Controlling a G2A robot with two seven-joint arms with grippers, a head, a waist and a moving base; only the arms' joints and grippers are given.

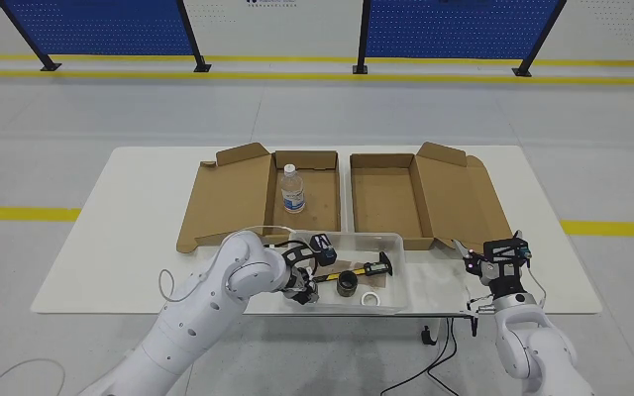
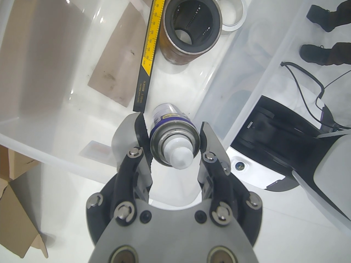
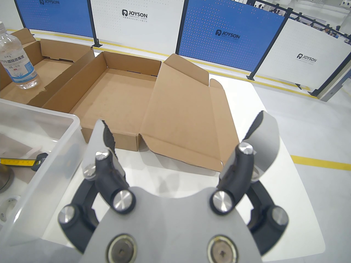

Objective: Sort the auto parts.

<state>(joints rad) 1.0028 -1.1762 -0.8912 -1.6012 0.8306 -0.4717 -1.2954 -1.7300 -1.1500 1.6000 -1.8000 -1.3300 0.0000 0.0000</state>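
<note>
In the bin (image 2: 33, 69), the left gripper (image 2: 171, 121) clamps a can (image 2: 174, 140). At the table's (image 1: 129, 228) 4 o'clock, the right gripper (image 3: 181, 119) hangs, jaws apart.

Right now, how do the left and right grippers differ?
The left gripper has its fingers closed on the spray can; the right gripper has its fingers spread, nothing between them. The left gripper is inside the clear plastic bin; the right gripper is over the white table beside it. Both have the same metal fingers.
</note>
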